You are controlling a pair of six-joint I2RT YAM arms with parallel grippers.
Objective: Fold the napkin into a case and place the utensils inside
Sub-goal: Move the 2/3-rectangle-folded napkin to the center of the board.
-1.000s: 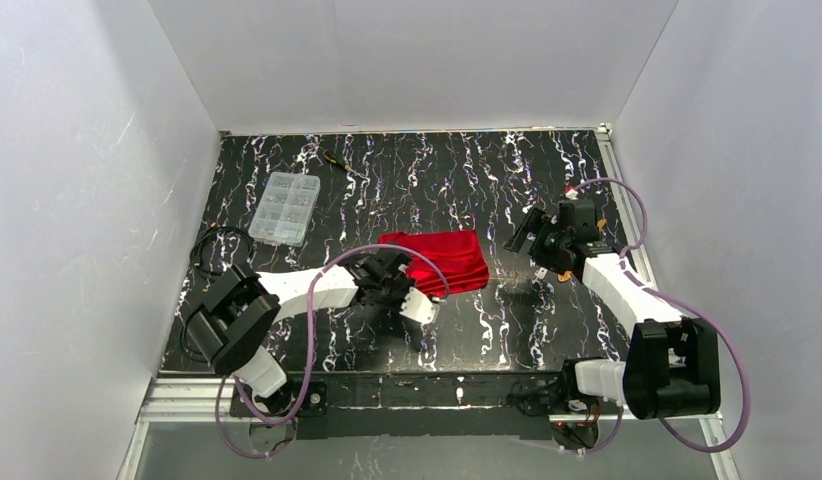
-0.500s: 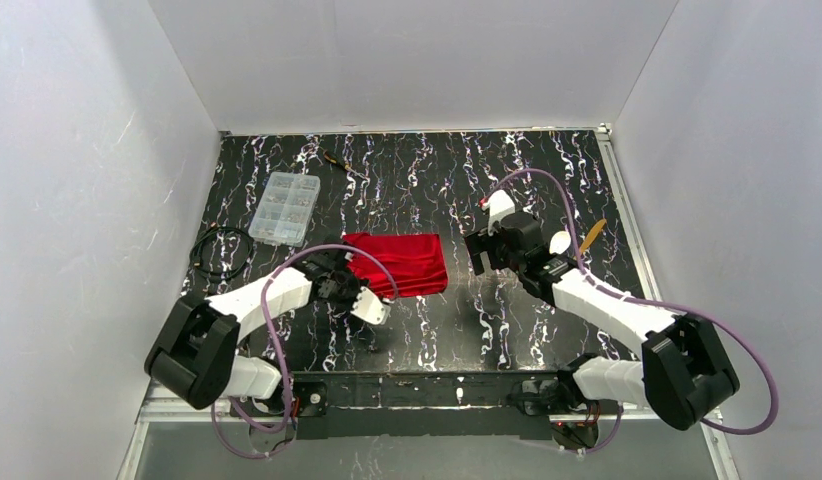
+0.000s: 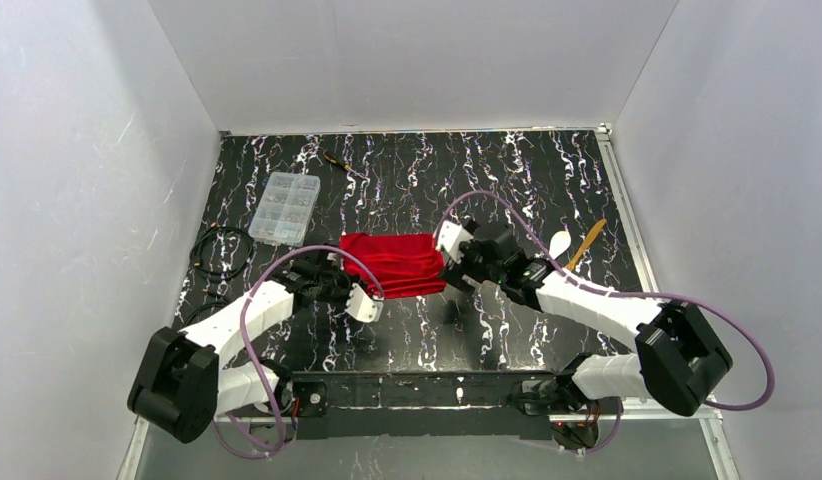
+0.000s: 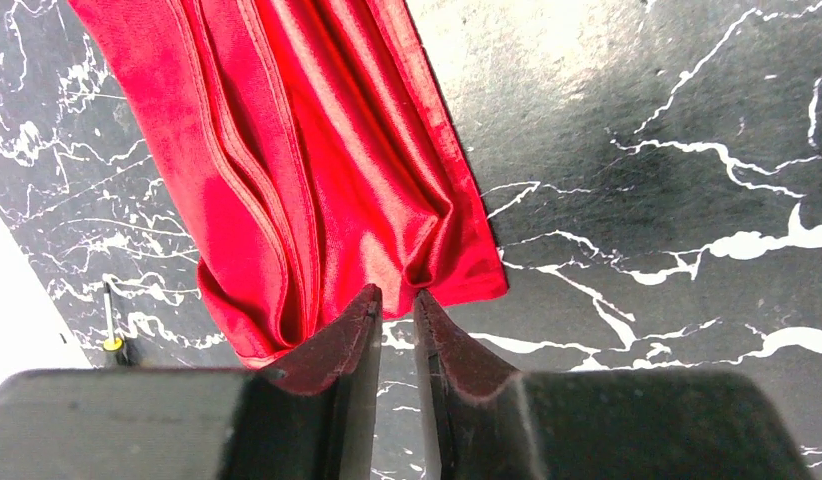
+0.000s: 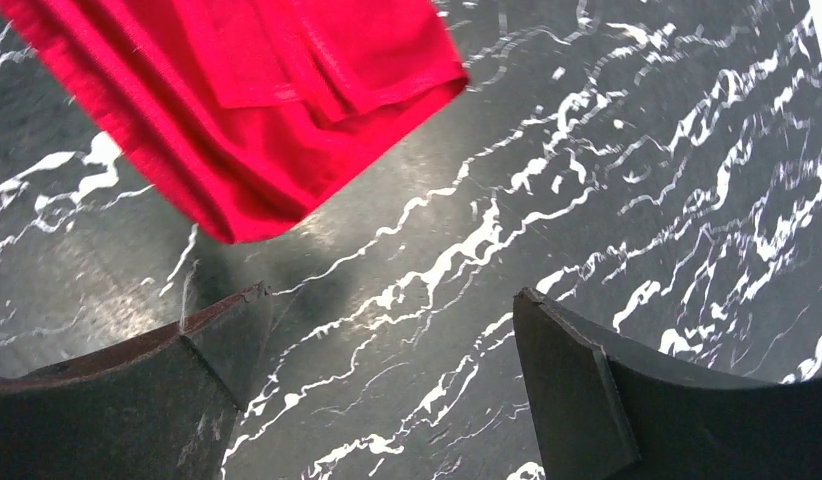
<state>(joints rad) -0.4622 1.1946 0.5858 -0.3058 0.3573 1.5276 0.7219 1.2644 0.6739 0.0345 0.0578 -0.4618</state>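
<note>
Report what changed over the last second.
The bright red folded cloth napkin slid left, dragged by the left gripper, whose jaws have now parted slightly at its edge. The right gripper, wide open, swung in from the right to the napkin's right end. The clear plastic compartment box and coiled black cable stayed put.

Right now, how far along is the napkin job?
Done: the napkin is folded into a layered rectangle. In hand: nothing gripped; left pincer barely parted at its edge, right pincer wide open beside it. To do: spoon and yellow utensil lie outside it.
</note>
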